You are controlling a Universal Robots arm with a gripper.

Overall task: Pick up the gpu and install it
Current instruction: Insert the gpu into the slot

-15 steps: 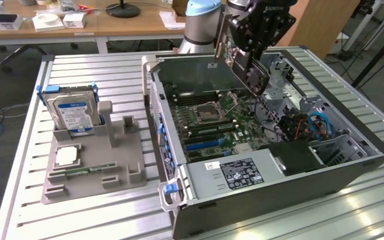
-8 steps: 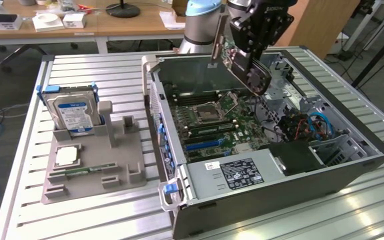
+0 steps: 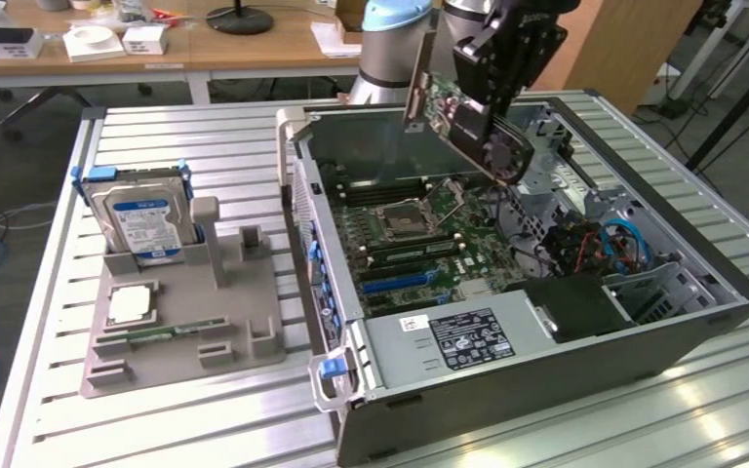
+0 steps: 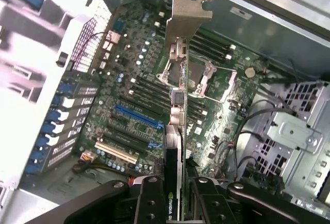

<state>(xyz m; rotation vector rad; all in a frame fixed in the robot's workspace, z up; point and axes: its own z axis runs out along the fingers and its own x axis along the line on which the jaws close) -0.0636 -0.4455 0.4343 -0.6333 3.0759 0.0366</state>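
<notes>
a: where is the gpu [image 3: 443, 102] now?

b: it hangs tilted in the air above the open computer case [image 3: 544, 390], over the far part of the motherboard [image 3: 413, 229], and apart from it.

a: and the gripper [image 3: 494, 136]?

b: it is clenched on the gpu. in the wrist view two black fingers [image 4: 149, 203] press the card from both sides, at the end opposite to its grey metal bracket [image 4: 186, 22].

a: what does the exterior view give that the wrist view does not?

b: the broad side of the card, green with small parts. it also gives the slatted table [image 3: 153, 136] and a grey tray [image 3: 186, 341] at the exterior view's left of the case. a hard drive [image 3: 140, 219] with a blue label stands upright at the far end of the tray. a square silver chip [image 3: 132, 304] lies flat nearer.

a: and the wrist view?

b: it looks along the card, so the card is a thin blade edge-on. beneath it lies the board, with a blue slot [image 4: 135, 116], a white slot [image 4: 116, 153] beside that, and the open processor socket [image 4: 206, 79].

a: can you read any writing?

b: yes, "nvidia" on the card's edge, just between the fingers. a black and white label [image 3: 468, 338] sits on the metal box at the near side of the case. its text is too small to read, and so is the hard drive's label.
</notes>
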